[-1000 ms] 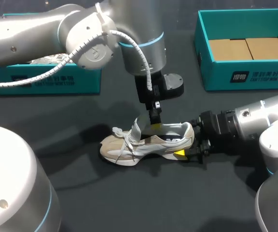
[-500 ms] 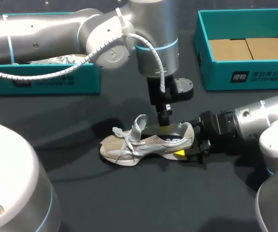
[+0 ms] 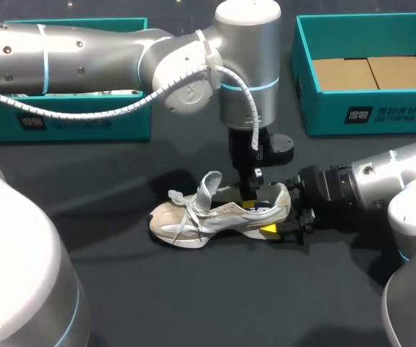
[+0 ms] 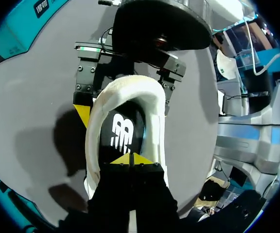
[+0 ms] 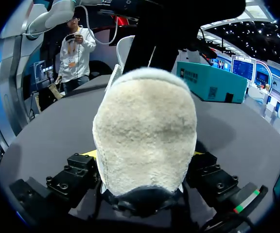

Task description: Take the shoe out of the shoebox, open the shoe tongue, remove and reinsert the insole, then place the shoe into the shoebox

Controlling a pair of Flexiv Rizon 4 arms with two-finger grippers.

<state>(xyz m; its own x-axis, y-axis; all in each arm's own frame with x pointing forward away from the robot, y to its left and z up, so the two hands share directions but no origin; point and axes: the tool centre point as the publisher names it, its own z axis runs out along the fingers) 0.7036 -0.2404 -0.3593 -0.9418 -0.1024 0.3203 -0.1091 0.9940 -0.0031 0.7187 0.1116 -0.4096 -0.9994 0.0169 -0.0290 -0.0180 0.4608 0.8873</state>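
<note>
Where the shoe (image 3: 219,215) lies: you have it upright on its sole on the dark worktop (image 3: 193,296), and every place below is told from it.
Tongue (image 3: 209,188): pulled up and standing clear of the laces (image 3: 181,219), so the shoe's mouth is open.
Insole (image 4: 123,133): black with white print, lying flat inside the shoe.
Left tool (image 4: 130,159): your left arm (image 3: 121,54) comes down from above the shoe. The two yellow tips are pressed together with only a thin line between them, and they sit in the shoe's mouth right over the insole. You cannot tell whether they pinch anything.
Right tool (image 5: 145,158): at the shoe's heel, low over the worktop. Its fingers (image 3: 269,230) are spread to either side of the heel and press on it, so it has hold of the shoe.
Box (image 3: 367,119): teal and open, with brown card in its bottom; well beyond the shoe, off its heel end.
Second box (image 3: 71,124): teal, well beyond the shoe, off its toe end, partly hidden behind your left arm.
</note>
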